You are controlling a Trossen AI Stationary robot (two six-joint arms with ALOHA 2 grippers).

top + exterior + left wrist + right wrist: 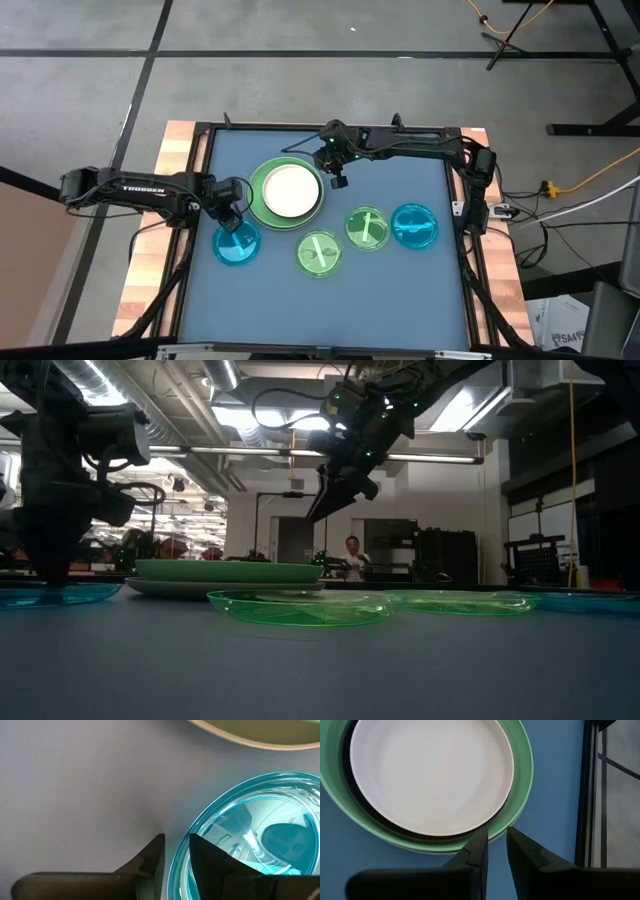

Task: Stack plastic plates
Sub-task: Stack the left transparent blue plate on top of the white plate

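Your left end effector (232, 217) is down at the tabletop (400, 290), its fingers (150, 857) straddling the rim of the left-hand blue plate (237, 243), one finger outside the rim and one inside, with a narrow gap between them, so whether they actually pinch that rim you cannot tell. Your right end effector (338, 180) hangs raised in the air just beside the plate stack (287, 193), its fingers nearly together with only a thin slit between them and nothing held. That stack sits toward the far middle of the tabletop: the white plate (432, 775) on top, a dark plate edge showing under it, the light green plate (522, 780) beneath, and a grey rim peeking out at the bottom. Nearer the front, two green translucent plates (319, 253) lie side by side, close but apart, and the second blue plate (414, 226) lies to their right. In the low view, a person (352, 557) stands far off in the room.
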